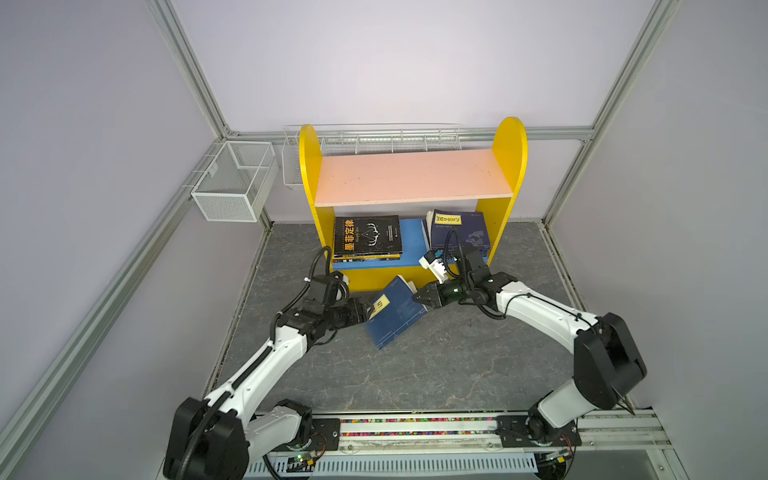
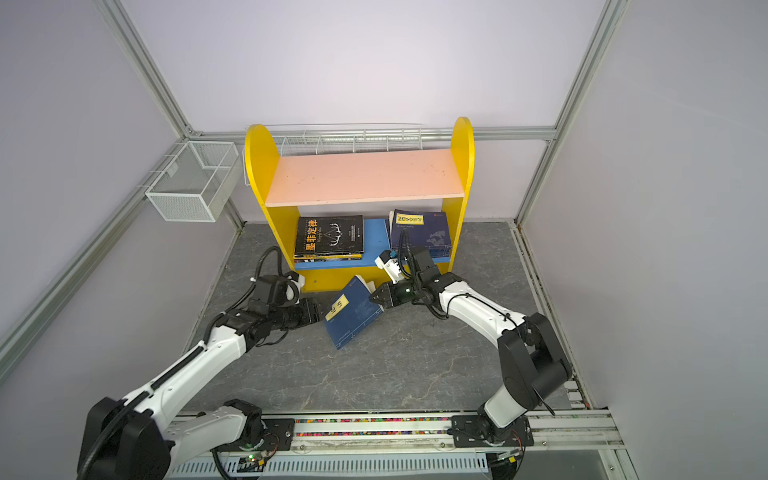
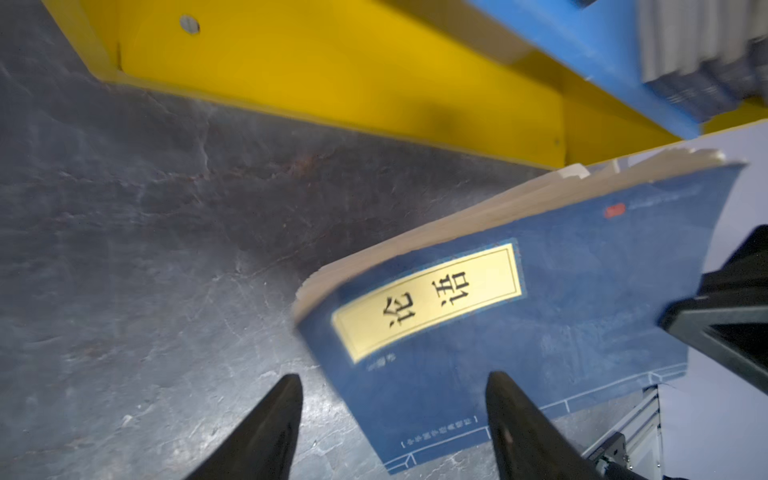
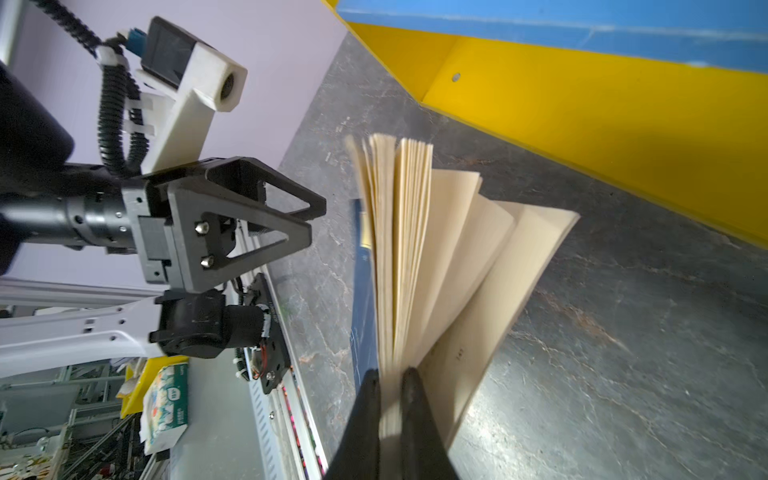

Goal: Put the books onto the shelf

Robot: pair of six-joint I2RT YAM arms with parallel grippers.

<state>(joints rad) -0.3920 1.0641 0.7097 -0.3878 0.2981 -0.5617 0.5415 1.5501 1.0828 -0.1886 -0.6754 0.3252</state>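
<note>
A navy book (image 1: 395, 316) (image 2: 353, 313) with a yellow title label hangs tilted above the grey floor, just in front of the yellow shelf (image 1: 309, 166) (image 2: 463, 145). My right gripper (image 1: 417, 298) (image 4: 390, 372) is shut on its cover and a bunch of pages; the other pages (image 4: 478, 257) fan out loose. My left gripper (image 1: 362, 311) (image 3: 394, 376) stands open at the book's left edge, with the cover (image 3: 519, 311) just beyond its fingers. On the blue lower board lie a black book (image 1: 368, 235) atop a stack and a stack of navy books (image 1: 457, 228). The pink upper board is bare.
A white mesh box basket (image 1: 235, 183) hangs on the left wall. A long wire rack (image 1: 374, 137) runs behind the shelf. Aluminium frame posts stand at the corners, and the arms' base rail (image 1: 415, 428) crosses the front.
</note>
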